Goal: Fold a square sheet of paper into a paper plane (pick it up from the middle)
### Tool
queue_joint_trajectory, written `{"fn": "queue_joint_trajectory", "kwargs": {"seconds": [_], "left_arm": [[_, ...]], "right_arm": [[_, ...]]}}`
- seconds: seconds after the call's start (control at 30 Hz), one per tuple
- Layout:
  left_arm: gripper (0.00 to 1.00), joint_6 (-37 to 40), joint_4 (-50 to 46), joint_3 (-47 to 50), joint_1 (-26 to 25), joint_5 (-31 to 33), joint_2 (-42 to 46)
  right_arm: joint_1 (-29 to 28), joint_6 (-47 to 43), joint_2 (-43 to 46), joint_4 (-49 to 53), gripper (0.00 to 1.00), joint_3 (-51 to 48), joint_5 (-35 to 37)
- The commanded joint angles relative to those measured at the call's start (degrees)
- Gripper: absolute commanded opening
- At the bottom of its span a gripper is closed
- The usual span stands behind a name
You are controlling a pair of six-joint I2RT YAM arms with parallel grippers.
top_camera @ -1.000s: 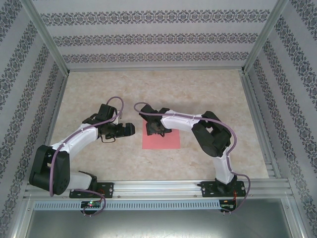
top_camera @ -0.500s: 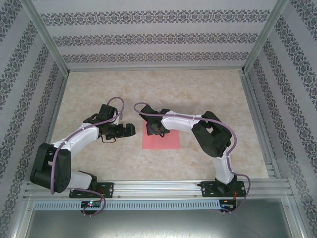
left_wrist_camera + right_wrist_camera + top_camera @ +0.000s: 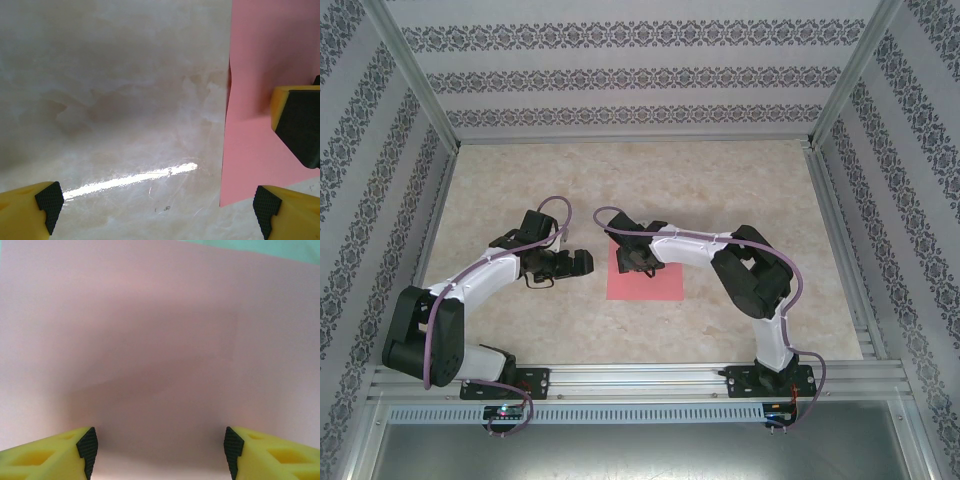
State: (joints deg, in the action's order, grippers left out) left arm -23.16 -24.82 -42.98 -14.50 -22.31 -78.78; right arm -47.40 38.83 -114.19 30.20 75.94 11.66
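Our right gripper (image 3: pixel 159 447) barely shifts over the square sheet of paper (image 3: pixel 160 340), jaws parted, empty; left gripper (image 3: pixel 157 202) gapes, empty; pickup not begun.

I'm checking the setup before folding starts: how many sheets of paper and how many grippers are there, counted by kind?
pink paper sheet: 1
grippers: 2 (left gripper, right gripper)
Total: 3

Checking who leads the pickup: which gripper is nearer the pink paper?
Right. The right gripper is over the pink paper; the left gripper is off it, beside its left edge.
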Motion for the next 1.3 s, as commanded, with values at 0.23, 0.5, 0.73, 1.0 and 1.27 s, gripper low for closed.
{"fn": "queue_joint_trajectory", "kwargs": {"seconds": [0.23, 0.5, 0.73, 1.0, 1.27], "left_arm": [[1.00, -0.3, -0.5, -1.0, 0.7, -0.6, -0.4], [1.00, -0.3, -0.7, -1.1, 0.7, -0.7, -0.3], [1.00, -0.4, -0.8, -1.4, 0.6, -1.1, -0.3], [1.00, -1.2, -0.1, -1.5, 0.7, -3.6, 0.3], [1.00, -1.5, -0.6, -2.8, 0.6, -4.2, 1.4]], "right_arm": [[0.6, 1.4, 2.2, 2.2, 0.77, -2.0, 0.9], [1.3, 2.6, -0.4, 1.0, 0.77, -2.6, -0.2], [1.6, 3.1, -2.2, 0.5, 0.75, -3.8, -0.8], [1.3, 2.4, -3.0, 1.1, 0.68, -3.3, 0.1], [1.0, 1.4, 0.0, 0.2, 0.54, -2.9, 0.9]]}}
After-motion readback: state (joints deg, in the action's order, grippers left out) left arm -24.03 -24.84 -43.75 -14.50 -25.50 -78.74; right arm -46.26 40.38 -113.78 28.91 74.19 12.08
